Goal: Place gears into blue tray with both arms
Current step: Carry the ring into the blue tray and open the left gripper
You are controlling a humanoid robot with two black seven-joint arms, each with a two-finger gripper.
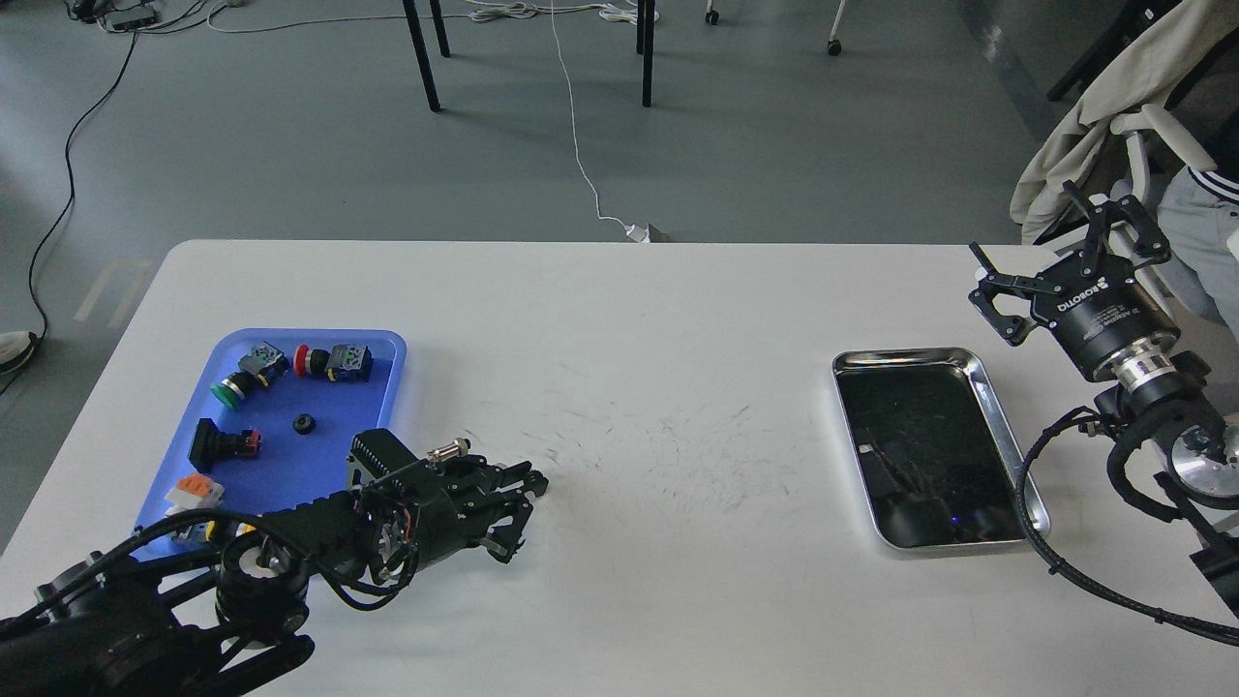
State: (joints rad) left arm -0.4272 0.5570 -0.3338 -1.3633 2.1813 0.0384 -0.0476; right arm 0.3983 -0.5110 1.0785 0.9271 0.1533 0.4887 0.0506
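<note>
Switches [334, 361] crowding gear [305, 423]

Surface: white rectangular table [619, 319], scuffed at centre.
Left: blue plastic tray [281, 465].
Right: shiny steel tray [1007, 426].

Shiny steel tray [1007, 440] on white table [619, 319]; jacket-draped chair [1113, 126] beyond, floor cables [581, 165]

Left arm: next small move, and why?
Probably lift and pull back over the blue tray. One gear already lies in it, the left pincer sits low over bare table with a small black gear held at its fingertips, and no other gear shows on the table.
</note>
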